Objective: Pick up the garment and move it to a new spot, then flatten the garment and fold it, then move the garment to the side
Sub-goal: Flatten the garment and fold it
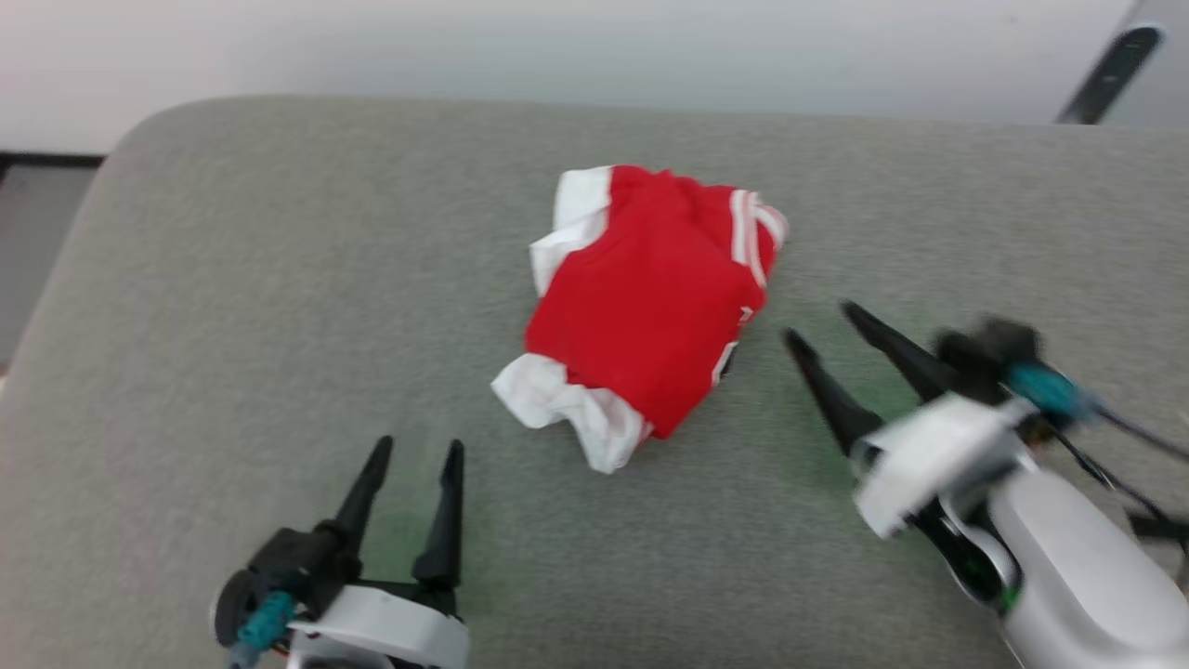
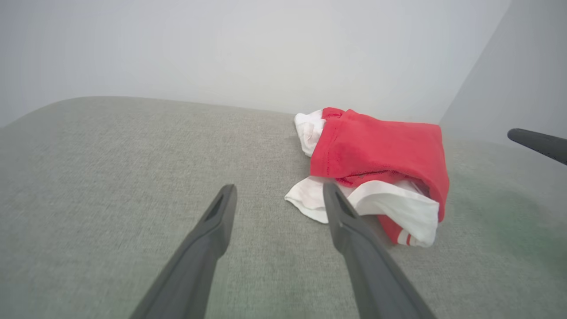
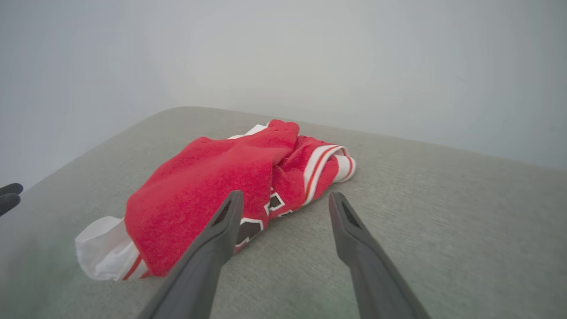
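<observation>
Crumpled red jersey T-shirt with white sleeves (image 1: 650,307) on grey fabric bench (image 1: 232,279): right pincer (image 1: 818,321), spread, is just beside it; left pincer (image 1: 419,444), spread, farther

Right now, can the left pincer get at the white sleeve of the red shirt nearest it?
Probably yes. The left pincer is open and empty, with only bare cushion between it and the white sleeve of the garment; the right pincer sits opposite.
</observation>
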`<state>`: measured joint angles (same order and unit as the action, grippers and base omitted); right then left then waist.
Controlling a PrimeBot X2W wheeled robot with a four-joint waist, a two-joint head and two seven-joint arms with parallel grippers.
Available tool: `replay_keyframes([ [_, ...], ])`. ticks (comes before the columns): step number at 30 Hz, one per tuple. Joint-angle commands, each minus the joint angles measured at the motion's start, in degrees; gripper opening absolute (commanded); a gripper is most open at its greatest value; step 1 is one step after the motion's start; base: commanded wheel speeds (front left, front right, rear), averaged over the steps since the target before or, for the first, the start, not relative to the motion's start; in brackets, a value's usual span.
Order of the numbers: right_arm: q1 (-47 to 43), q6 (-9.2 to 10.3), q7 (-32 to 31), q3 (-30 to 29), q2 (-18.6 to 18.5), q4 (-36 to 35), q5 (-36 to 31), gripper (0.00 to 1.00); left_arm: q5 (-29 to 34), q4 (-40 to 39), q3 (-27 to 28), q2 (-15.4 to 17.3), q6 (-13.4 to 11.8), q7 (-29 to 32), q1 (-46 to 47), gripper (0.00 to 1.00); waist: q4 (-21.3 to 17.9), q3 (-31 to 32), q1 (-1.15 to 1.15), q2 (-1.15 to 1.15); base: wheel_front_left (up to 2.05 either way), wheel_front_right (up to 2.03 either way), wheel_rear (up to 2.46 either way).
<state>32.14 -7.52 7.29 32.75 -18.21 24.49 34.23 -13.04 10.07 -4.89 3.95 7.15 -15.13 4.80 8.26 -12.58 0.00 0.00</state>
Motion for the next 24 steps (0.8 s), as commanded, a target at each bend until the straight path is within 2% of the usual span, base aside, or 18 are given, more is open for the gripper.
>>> replay_keyframes([
  [1, -1.25, 0.06, 0.71, -1.02, 0.02, -0.5, -0.59, 1.0, 0.15, -0.01, 0.27, 0.37, 0.38, -0.01, 0.38, 1.0, -2.93, 1.23, 0.0, 0.0, 0.0, 0.0, 0.0],
  [5, -9.27, 0.06, 4.54, -9.97, -0.26, -3.77, -4.9, 1.0, -0.58, 0.71, 1.16, 2.76, 0.33, -0.01, 2.55, 1.0, -6.03, 1.34, 0.0, 0.0, 0.0, 0.0, 0.0],
  [8, -14.76, 0.06, 5.62, -16.36, 1.58, -7.27, -8.34, 1.0, -0.97, 1.93, -0.75, 7.02, 0.37, 0.28, 7.04, 1.0, -8.11, 0.91, 0.0, 0.0, 0.0, 0.0, 0.0],
  [11, -19.13, 0.06, 5.34, -20.63, 3.96, -11.72, -10.96, 1.0, -3.68, 3.05, -3.36, 11.96, 0.37, 3.59, 14.15, 1.0, -10.25, -0.12, 0.0, 0.0, 0.0, 0.0, 0.0],
  [14, -21.78, 0.06, 4.7, -23.1, 6.31, -16.33, -13.84, 1.0, -8.07, 5.49, -7.35, 17.67, 0.33, 9.49, 22.78, 1.0, -12.32, -1.67, 0.0, 0.0, 0.0, 0.0, 0.0],
  [18, -23.74, 0.06, 3.94, -24.0, 9.12, -21.36, -16.55, 1.0, -17.08, 12.04, -12.83, 23.5, 0.25, 22.0, 33.44, 1.0, -14.82, -3.88, 0.0, 0.0, 0.0, 0.0, 0.0],
  [24, -24.27, 0.06, 3.56, -23.13, 11.52, -24.21, -18.1, 1.0, -28.72, 20.91, -21.35, 28.57, 0.27, 40.36, 44.6, 1.0, -18.36, -6.31, 0.0, 0.0, 0.0, 0.0, 0.0],
])
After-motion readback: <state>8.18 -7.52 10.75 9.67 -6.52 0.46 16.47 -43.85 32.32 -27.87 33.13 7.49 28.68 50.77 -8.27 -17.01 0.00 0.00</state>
